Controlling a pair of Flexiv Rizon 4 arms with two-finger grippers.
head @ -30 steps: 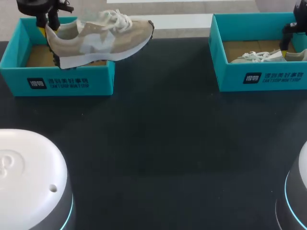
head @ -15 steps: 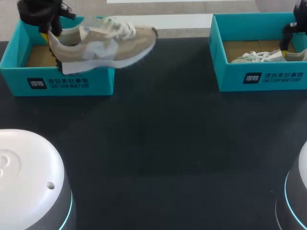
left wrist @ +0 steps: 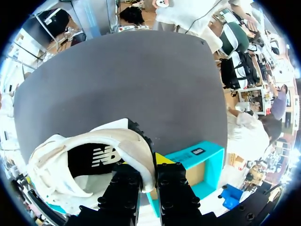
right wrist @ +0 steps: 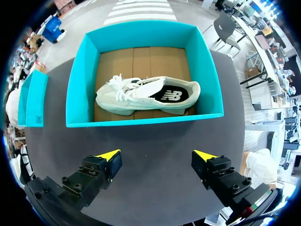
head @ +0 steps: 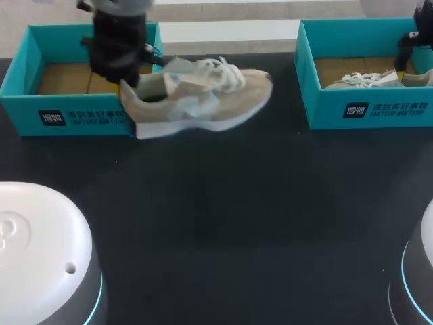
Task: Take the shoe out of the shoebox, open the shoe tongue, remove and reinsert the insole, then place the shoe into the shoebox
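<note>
Left fingers point(left wrist: 162, 160) are clamping shut on the shoe point(head: 203, 98) atm. They're pinching the heel collar from both sides, w/ one finger inside the opening and one outside at the back.

In the head view the tan-and-white shoe is hanging in the upper left-center of the frame, fully out of the left shoebox point(head: 67, 116). It's sitting just right of that box's front right corner, heel twd the box, toe pointing at the right side of the frame, laces flopping on top. It's hanging well above the dark surface point(head: 216, 223). The sole isn't touching it tbh, it's just blurry there.

The left shoebox is sitting at the upper left, brown cardboard floor showing inside. The left wrist cam is looking down into the shoe's opening right by the fingers. A dark insole w/ white print is showing in there, and a corner of the teal box is showing just beside the outer finger.

Right fingers point(right wrist: 109, 157) are standing wide open, gripping nothing, yellow tips well apart. They're hovering over the surface just short of the right shoebox point(right wrist: 141, 120), which is sitting at the upper right in the head view. A second shoe point(right wrist: 141, 96), pale whitish, is lying flat in that box, opening up, toe pointing twd the left shoebox.
</note>
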